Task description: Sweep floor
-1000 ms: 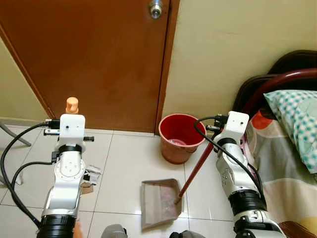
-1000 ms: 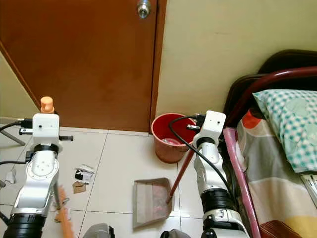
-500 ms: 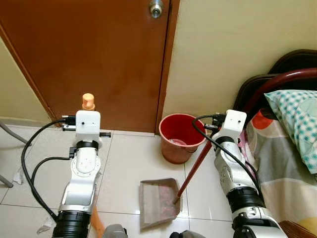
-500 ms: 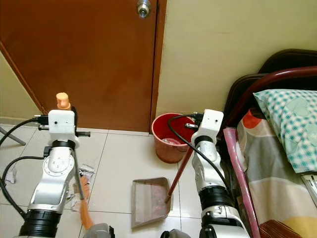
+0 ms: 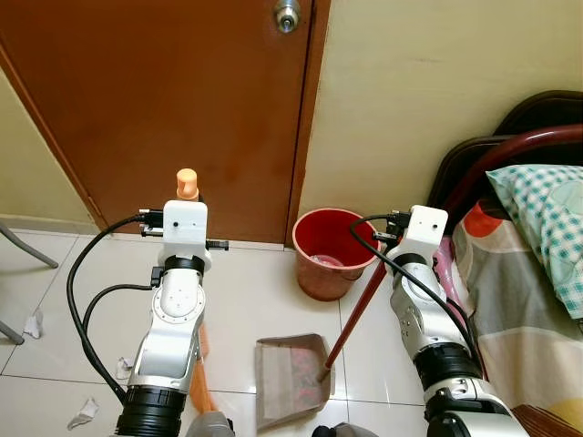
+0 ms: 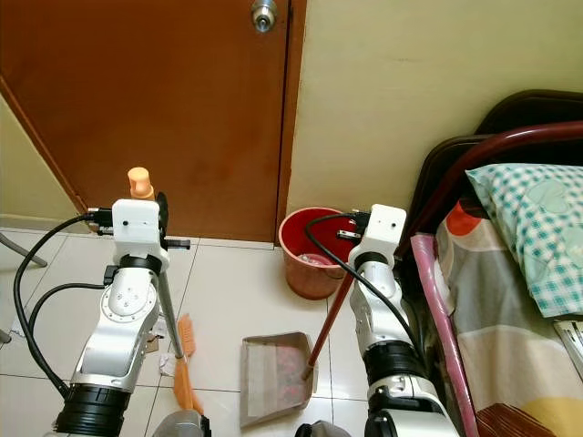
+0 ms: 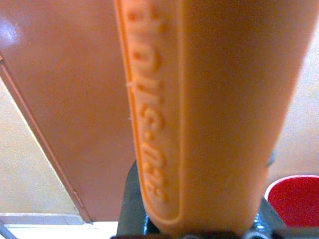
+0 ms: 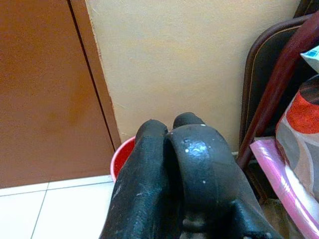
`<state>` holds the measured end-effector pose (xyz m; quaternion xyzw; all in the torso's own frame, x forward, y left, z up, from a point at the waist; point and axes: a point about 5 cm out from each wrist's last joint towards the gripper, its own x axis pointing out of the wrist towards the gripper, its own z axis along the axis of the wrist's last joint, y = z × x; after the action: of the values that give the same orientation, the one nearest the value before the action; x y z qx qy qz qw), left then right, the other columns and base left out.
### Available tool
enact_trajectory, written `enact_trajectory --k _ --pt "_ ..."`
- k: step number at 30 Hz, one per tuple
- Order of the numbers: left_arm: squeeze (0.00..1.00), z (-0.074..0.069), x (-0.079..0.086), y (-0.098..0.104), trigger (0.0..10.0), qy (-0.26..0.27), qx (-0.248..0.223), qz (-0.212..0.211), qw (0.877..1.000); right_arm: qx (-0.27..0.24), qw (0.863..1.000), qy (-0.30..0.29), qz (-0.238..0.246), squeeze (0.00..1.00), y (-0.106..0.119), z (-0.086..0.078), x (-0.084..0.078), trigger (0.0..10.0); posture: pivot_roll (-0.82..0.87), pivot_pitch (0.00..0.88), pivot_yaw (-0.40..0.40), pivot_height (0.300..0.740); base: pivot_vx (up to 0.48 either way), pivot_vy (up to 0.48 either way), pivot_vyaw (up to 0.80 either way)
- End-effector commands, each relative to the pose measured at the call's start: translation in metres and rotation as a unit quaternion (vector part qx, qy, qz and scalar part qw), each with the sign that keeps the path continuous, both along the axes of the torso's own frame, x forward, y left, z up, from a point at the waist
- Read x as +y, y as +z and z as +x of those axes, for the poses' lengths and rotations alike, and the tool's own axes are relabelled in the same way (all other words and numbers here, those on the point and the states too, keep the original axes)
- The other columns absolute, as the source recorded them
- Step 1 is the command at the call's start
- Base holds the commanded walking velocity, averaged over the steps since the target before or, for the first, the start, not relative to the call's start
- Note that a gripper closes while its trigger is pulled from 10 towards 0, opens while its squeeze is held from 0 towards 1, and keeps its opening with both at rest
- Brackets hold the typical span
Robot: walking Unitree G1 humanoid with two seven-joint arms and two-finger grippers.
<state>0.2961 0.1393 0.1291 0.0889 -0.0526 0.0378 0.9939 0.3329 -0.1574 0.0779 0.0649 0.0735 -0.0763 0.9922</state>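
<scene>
Right eye view: orange plastic brush (image 6: 185, 362) sweeping tile beside the grey dustpan (image 6: 273, 378). Left wrist view: left gripper (image 7: 199, 231) clamps its embossed handle. Right gripper (image 8: 172, 137) grips the dustpan's red pole (image 5: 357, 308).

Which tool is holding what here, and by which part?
The left tool holds the orange broom near the top of its handle. The right tool is shut on the dustpan handle's upper end.
</scene>
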Motion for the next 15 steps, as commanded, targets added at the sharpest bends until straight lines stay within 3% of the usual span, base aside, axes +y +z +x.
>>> enact_trajectory --k 1,9,15 --pt "0.0 0.003 -0.009 0.018 10.0 -0.021 -0.03 -0.018 0.999 -0.026 0.999 -0.013 -0.015 0.0 0.012 0.007 -0.003 10.0 0.08 0.054 -0.064 0.74 0.0 0.0 0.0" --pt "0.0 0.002 -0.016 0.02 10.0 -0.045 -0.03 -0.031 0.998 -0.031 0.998 -0.029 -0.036 0.0 0.018 0.014 -0.013 10.0 0.08 0.06 -0.047 0.74 0.0 0.0 0.0" --pt "0.0 -0.002 -0.029 0.02 10.0 -0.093 -0.021 -0.054 0.994 0.008 0.997 -0.036 -0.073 0.0 0.011 0.012 -0.028 10.0 0.08 0.065 -0.044 0.74 0.0 0.0 0.0"
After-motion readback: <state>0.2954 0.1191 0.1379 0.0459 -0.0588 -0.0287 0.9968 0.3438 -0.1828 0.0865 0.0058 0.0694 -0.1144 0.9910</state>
